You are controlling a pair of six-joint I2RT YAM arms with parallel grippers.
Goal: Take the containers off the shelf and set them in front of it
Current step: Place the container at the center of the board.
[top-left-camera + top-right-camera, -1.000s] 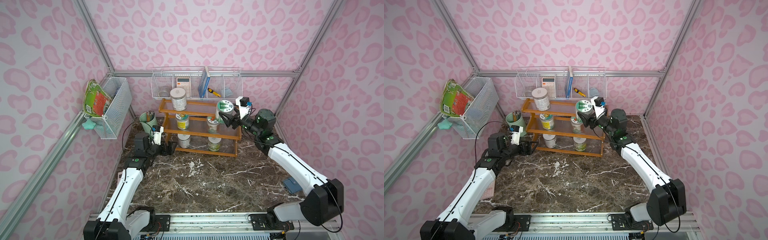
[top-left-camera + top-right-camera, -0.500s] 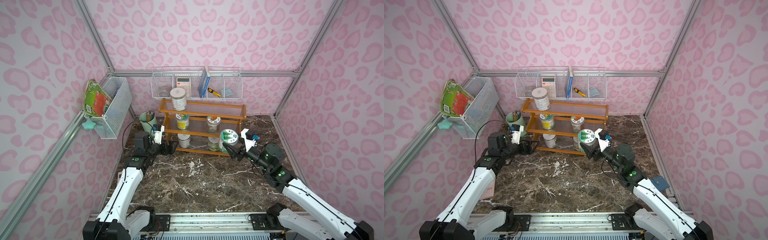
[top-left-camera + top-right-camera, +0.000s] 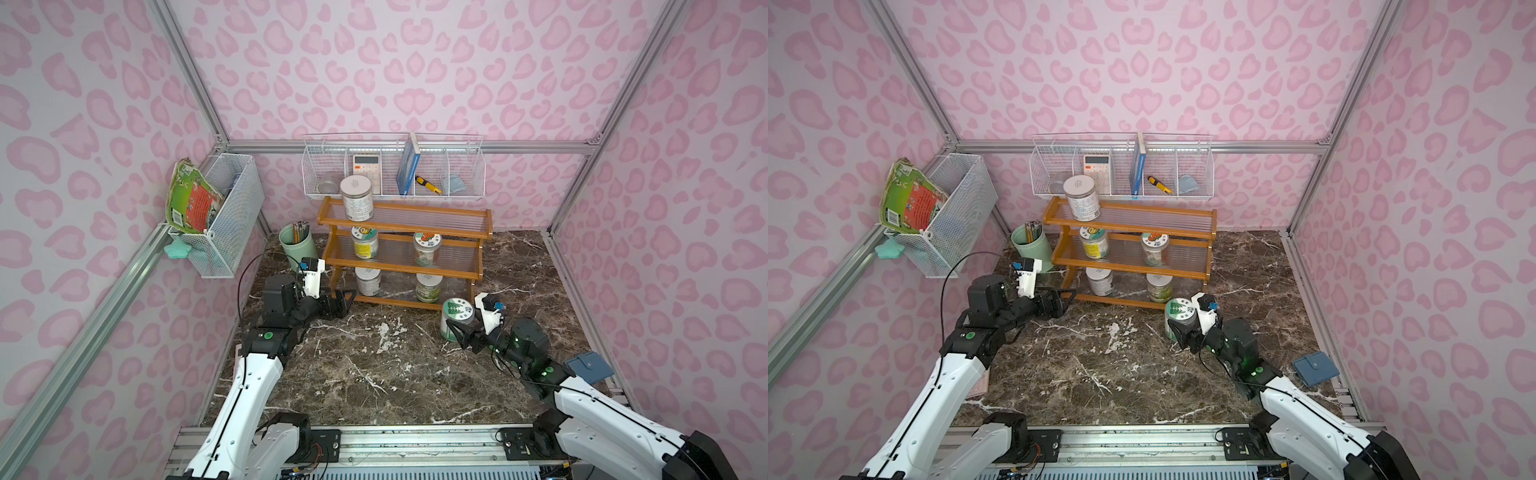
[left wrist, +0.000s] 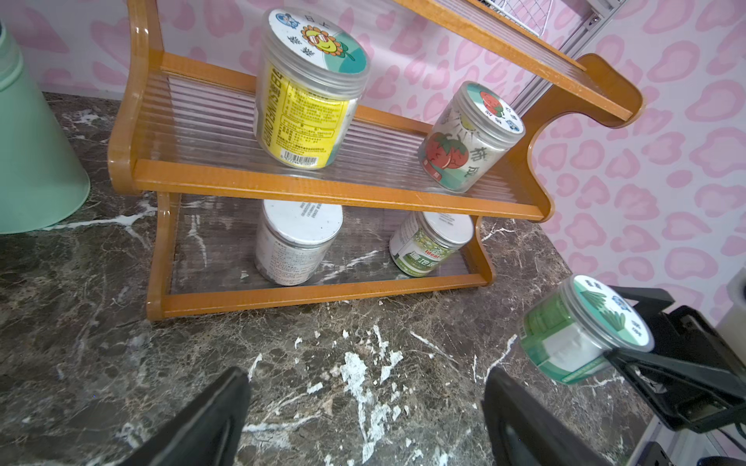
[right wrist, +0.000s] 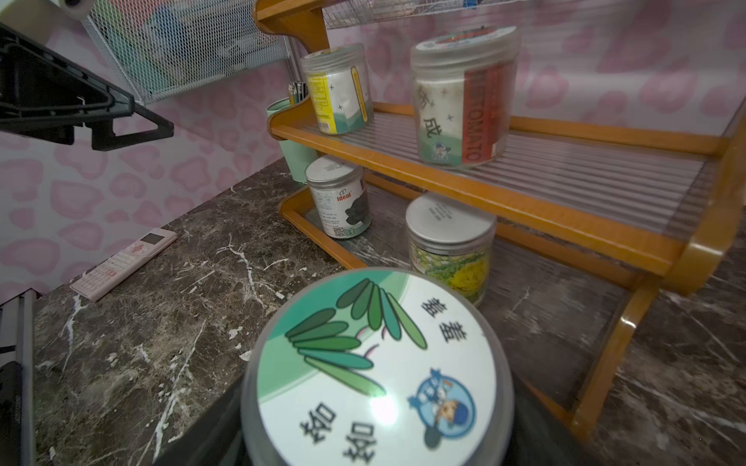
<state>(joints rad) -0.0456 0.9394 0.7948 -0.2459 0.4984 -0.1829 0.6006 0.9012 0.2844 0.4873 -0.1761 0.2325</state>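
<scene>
My right gripper (image 3: 457, 331) is clamped across the body of the jar (image 3: 458, 311) with the green leaf lid, one finger (image 4: 666, 368) on each side. From my left wrist the jar looks tilted, lid leaning back toward my arm. It hangs low over the table (image 3: 374, 374), just in front of the shelf (image 3: 399, 272) near its right foot, and I cannot tell whether its base touches the marble.

To set it down well, I would level the wrist so the base meets the table flat, lower until it bears, then spread the fingers only a little and draw straight back. Letting go while tilted could tip it toward the shelf leg.

My left gripper (image 4: 363, 423) stands wide and empty, well above the table by the shelf's left end. The other jars (image 3: 356, 203) are on the shelf: one on top, two in the middle, two at the bottom.
</scene>
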